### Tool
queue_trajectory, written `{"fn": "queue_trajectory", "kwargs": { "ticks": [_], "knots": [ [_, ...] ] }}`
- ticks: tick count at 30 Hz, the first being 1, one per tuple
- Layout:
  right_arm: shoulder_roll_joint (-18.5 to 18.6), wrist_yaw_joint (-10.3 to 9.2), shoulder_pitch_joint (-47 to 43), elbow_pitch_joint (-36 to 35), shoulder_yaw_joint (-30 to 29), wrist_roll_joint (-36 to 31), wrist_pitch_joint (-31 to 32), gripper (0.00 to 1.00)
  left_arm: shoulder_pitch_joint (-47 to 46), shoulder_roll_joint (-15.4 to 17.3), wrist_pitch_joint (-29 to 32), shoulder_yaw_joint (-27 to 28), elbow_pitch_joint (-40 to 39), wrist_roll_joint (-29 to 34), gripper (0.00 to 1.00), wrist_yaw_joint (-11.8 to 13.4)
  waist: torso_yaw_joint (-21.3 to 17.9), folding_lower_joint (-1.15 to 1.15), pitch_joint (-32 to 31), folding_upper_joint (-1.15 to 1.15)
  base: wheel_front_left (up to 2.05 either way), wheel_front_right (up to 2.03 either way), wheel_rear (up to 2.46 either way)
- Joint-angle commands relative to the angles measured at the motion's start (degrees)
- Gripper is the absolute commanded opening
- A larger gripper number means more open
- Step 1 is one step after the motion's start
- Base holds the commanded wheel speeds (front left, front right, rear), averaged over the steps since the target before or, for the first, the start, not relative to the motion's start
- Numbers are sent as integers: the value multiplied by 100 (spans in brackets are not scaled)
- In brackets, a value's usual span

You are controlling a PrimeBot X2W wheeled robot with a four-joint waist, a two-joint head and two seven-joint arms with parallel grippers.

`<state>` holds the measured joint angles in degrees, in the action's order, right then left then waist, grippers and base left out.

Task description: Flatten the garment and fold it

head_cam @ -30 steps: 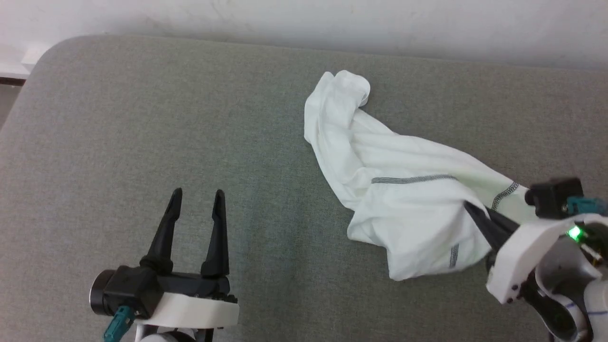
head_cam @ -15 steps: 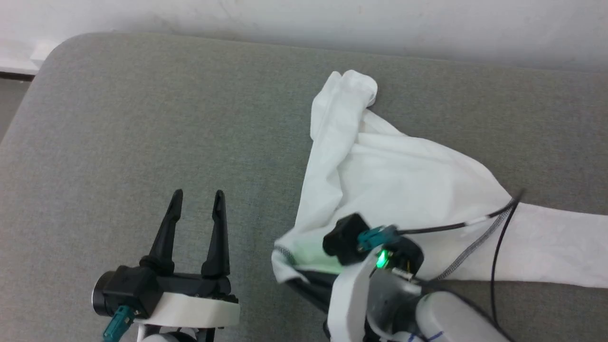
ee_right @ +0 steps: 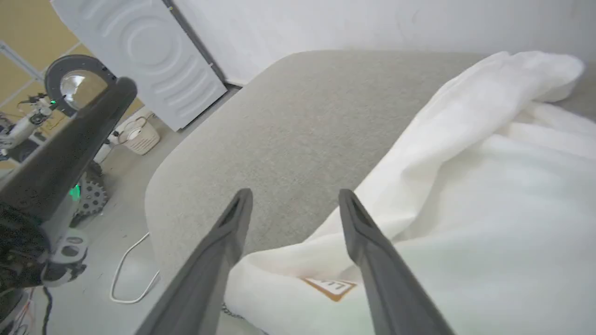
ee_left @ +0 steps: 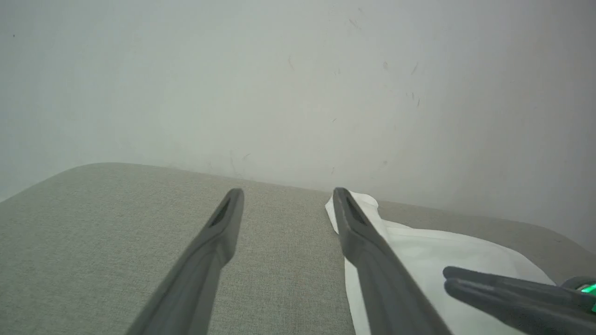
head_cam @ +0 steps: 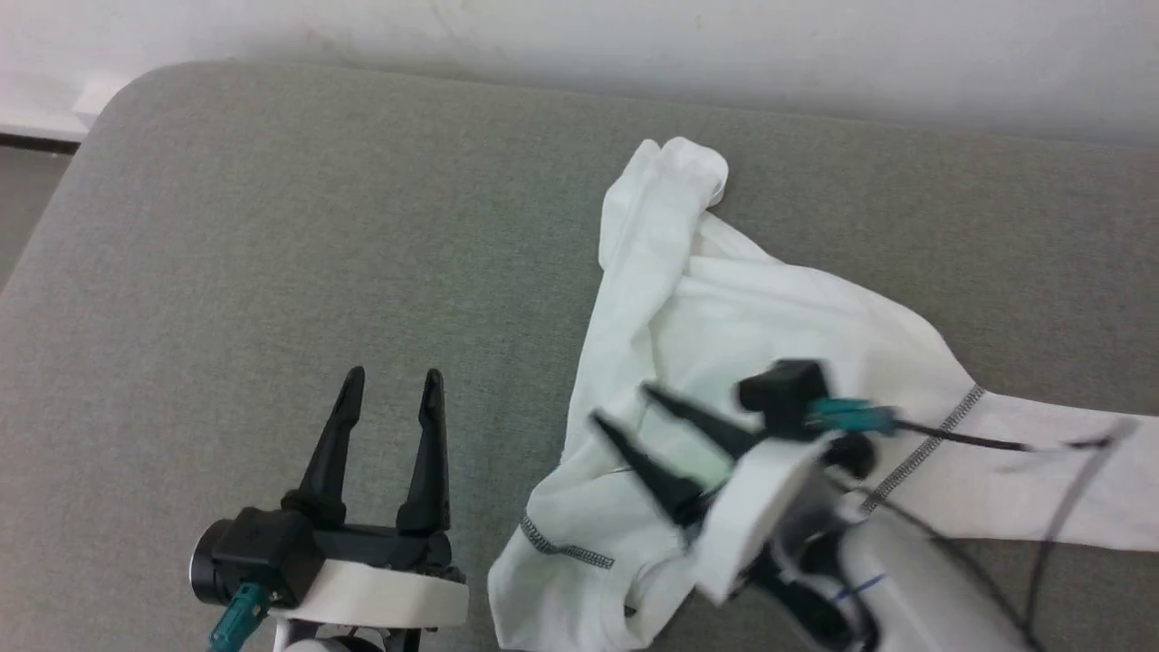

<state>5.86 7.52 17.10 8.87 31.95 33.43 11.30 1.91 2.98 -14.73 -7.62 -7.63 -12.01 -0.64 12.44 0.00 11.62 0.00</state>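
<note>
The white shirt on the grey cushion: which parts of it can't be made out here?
- Head view: the garment has one sleeve cut off by the right edge; its cuff is out of frame.
- Head view: the right gripper, open and motion-blurred, and its arm cover the cloth beneath.
- Right wrist view: the chest patch is partly hidden by a fold of the cloth, lettering too blurred to read.

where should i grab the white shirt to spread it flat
Probably the stitched edge at the near-left corner of the shirt, approached from the left by the left tool: it lies free at the margin, while the far end is bunched.
</note>
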Motion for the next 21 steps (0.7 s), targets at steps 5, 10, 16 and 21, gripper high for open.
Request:
{"fn": "queue_trajectory", "kwargs": {
  "ticks": [5, 10, 16, 21],
  "knots": [
    [-23, -3, -760, -620, -1441, -760, -806, 100, 83, -11, -27, 9, -55, 110, 100, -8, -323, 0, -97, 0, 0, 0, 0],
    [-236, -3, -1767, -1468, -2880, -2032, -1399, 100, 201, -11, -27, 79, -111, 190, 100, -63, -625, 0, -109, 0, 0, 0, 0],
    [-295, -3, -2613, -1695, -3520, -1926, -1996, 100, 421, -11, -27, 134, -214, 217, 100, -105, -964, 0, -123, 0, 0, 0, 0],
    [-297, -3, -2800, -1489, -3576, -1646, -2279, 100, 623, -11, -27, 92, -200, 263, 100, -100, -1088, 0, -185, 0, 0, 0, 0]
  ]
}}
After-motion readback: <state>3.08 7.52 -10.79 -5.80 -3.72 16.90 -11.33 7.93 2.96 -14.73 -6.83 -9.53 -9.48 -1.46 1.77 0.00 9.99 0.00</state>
